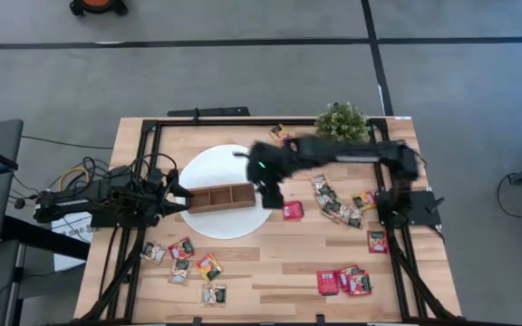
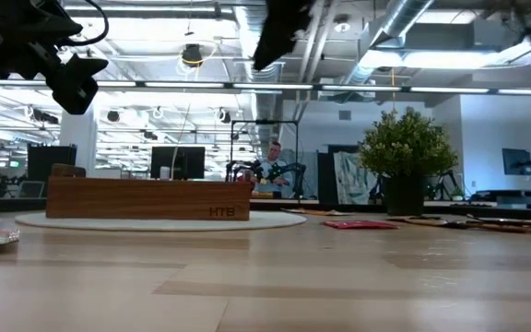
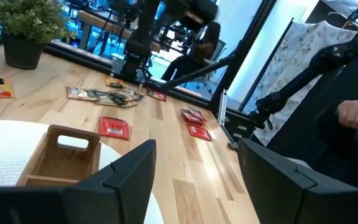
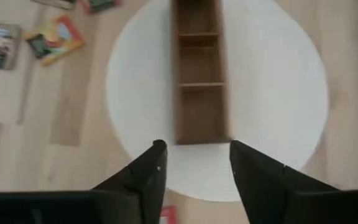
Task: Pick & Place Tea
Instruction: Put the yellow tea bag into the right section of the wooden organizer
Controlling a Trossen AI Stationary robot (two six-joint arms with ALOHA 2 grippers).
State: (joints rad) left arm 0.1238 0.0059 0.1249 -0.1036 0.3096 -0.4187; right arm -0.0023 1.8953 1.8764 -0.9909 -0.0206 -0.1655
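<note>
**Right gripper above the tray end, fingers apart and empty**

The right gripper (image 4: 193, 163) hangs over the right end of the wooden tray (image 1: 220, 196), its two fingers (image 4: 149, 171) spread with nothing between them. The tray lies on the white disc (image 1: 220, 222), and its compartments look bare in the right wrist view. One red sachet (image 1: 293, 210) lies just past the disc's right edge. More sachets (image 1: 338, 206) are scattered to the right, others (image 1: 188, 263) along the near edge. The left gripper (image 1: 178, 195) waits at the tray's left end, partly open. A plant (image 1: 342, 120) stands at the far edge.
</note>
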